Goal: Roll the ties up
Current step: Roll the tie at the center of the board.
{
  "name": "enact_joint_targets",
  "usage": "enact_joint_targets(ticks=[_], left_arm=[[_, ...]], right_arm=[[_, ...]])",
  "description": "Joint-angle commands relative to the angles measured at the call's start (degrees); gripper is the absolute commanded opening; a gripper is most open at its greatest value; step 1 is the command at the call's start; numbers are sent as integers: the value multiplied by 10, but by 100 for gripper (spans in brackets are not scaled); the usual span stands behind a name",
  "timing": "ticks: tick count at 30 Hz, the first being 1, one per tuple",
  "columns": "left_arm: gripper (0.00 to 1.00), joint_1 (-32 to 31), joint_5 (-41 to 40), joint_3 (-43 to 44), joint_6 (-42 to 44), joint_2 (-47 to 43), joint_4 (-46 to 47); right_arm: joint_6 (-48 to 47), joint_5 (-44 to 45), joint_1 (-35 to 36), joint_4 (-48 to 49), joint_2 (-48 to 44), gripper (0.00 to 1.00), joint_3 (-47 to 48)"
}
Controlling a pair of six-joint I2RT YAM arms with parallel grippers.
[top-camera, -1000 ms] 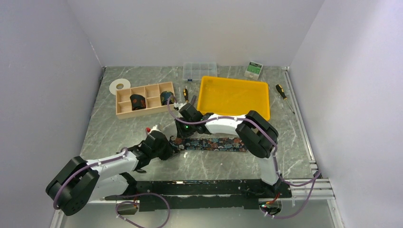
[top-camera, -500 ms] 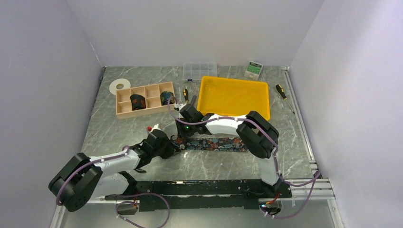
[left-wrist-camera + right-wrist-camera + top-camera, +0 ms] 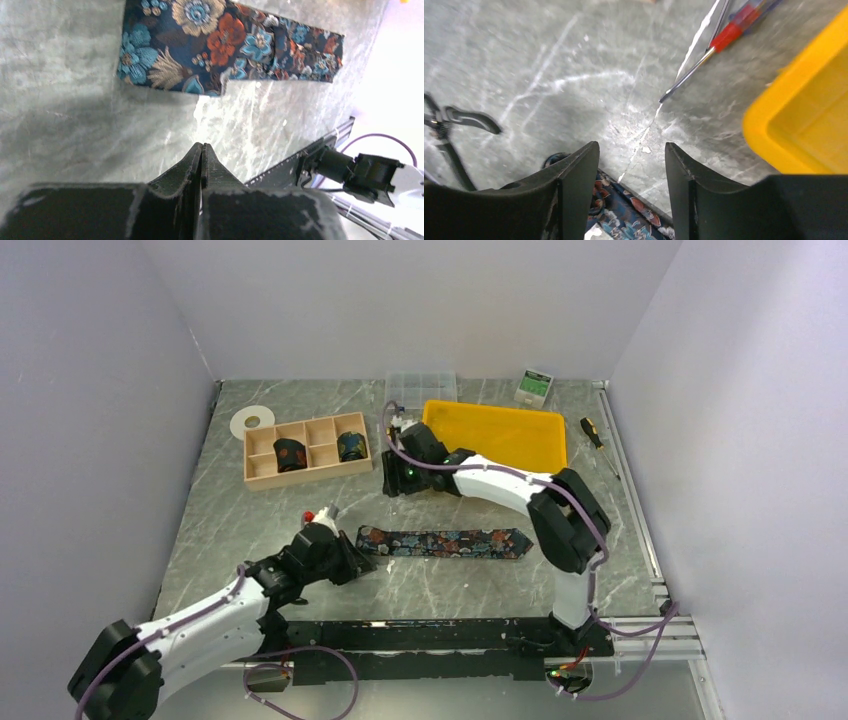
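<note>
One tie (image 3: 445, 542), dark with red, orange and teal flowers, lies flat and unrolled across the middle of the table. My left gripper (image 3: 352, 558) sits just near of its left end, shut on nothing; in the left wrist view the closed tips (image 3: 201, 147) stand short of the tie's (image 3: 225, 45) edge. My right gripper (image 3: 392, 483) hovers open behind the tie, near the yellow tray's corner, empty (image 3: 631, 150), with the tie (image 3: 624, 215) below it. Two rolled ties (image 3: 290, 453) (image 3: 350, 446) sit in the wooden box (image 3: 262, 478).
A yellow tray (image 3: 495, 445) stands at the back right, also seen in the right wrist view (image 3: 804, 120). A red-handled screwdriver (image 3: 724, 37) lies beside it. Pliers (image 3: 320, 512) lie left of the tie. A clear organiser (image 3: 420, 388), tape roll (image 3: 251, 421) and another screwdriver (image 3: 592, 432) lie further back.
The right gripper opened, left the tie's left end and moved back toward the yellow tray. The left arm drew back slightly. The tie now lies flat on the table.
</note>
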Motion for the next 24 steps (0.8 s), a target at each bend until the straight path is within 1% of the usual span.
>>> enact_joint_targets(ticks=[1, 3, 4, 5, 6, 7, 8, 9, 10, 11, 13, 15, 16, 18, 20, 21, 24], left_arm=[[9, -3, 37, 36, 45, -64, -98], [11, -3, 32, 62, 68, -101, -142], [12, -3, 18, 79, 83, -120, -169], [15, -3, -1, 99, 97, -140, -194], [18, -3, -28, 118, 116, -159, -220], [23, -3, -56, 135, 131, -172, -236], [31, -2, -89, 150, 143, -183, -247], [41, -2, -122, 165, 154, -187, -253], [53, -1, -155, 179, 161, -184, -262], [60, -1, -192, 195, 165, -175, -272], [66, 0, -245, 215, 171, -149, -276], [69, 1, -279, 224, 188, -125, -253], [70, 3, -287, 222, 195, -120, -240], [71, 19, -285, 216, 208, -117, -218], [72, 67, -246, 205, 202, -119, -200], [73, 101, -207, 198, 195, -117, -188], [75, 203, -50, 162, 157, -97, -136]], right_arm=[[5, 39, -2, 0, -96, 57, 14], [10, 52, 0, 39, -158, 56, -44], [10, 65, 3, 76, -194, 56, -92], [6, 74, 6, 140, -236, 57, -138], [4, 81, 9, 179, -275, 59, -185], [5, 83, 9, 203, -303, 61, -221], [15, 80, 8, 217, -325, 65, -247], [31, 82, 6, 224, -344, 69, -269], [50, 82, 0, 224, -351, 71, -287], [70, 80, -6, 223, -357, 71, -300], [94, 58, -17, 238, -371, 72, -335], [104, 17, -23, 255, -389, 71, -368], [96, -6, -27, 248, -396, 70, -375], [84, -30, -27, 229, -409, 69, -385], [89, -37, -27, 237, -426, 69, -417], [92, -39, -28, 242, -434, 69, -431], [101, -43, -25, 243, -441, 70, -453]])
